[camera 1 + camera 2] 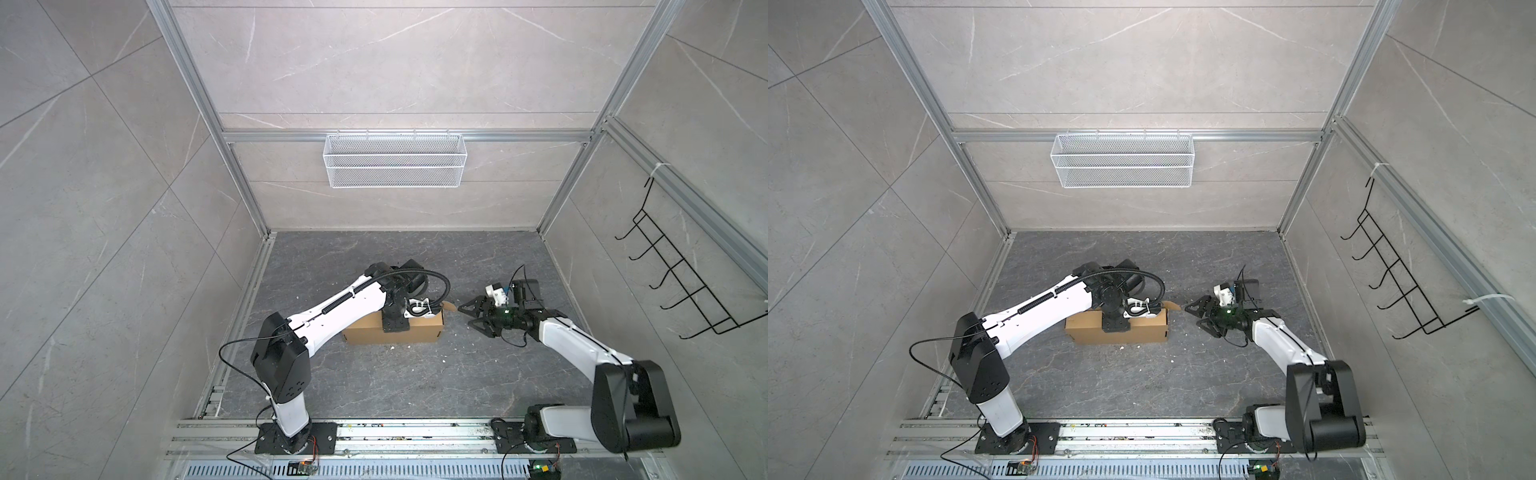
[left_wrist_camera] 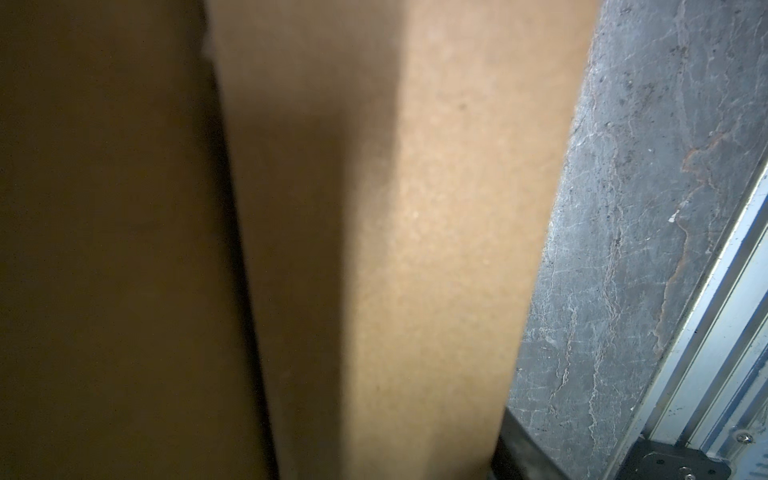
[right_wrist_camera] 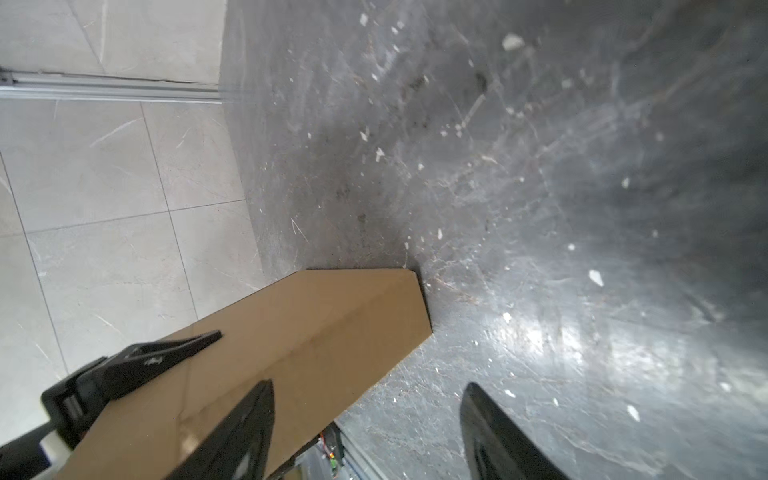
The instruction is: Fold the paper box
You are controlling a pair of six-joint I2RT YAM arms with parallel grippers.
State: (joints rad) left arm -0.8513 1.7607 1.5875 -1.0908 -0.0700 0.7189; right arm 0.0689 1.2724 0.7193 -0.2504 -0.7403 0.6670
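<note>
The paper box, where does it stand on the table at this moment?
In both top views the paper box lies near the middle of the dark table, under the left end effector; the open right end effector is just off its right end.

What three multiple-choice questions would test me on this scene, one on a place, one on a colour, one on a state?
1. Where does the wire basket hang? A) back wall B) right wall C) left arm
2. What colour is the box? A) white B) brown C) blue
3. How is the right tool? A) shut on the box B) shut on the basket C) open
Answers: 1 A, it is hooked high on that wall; 2 B, plain brown cardboard; 3 C, its fingers stand spread apart.
</note>
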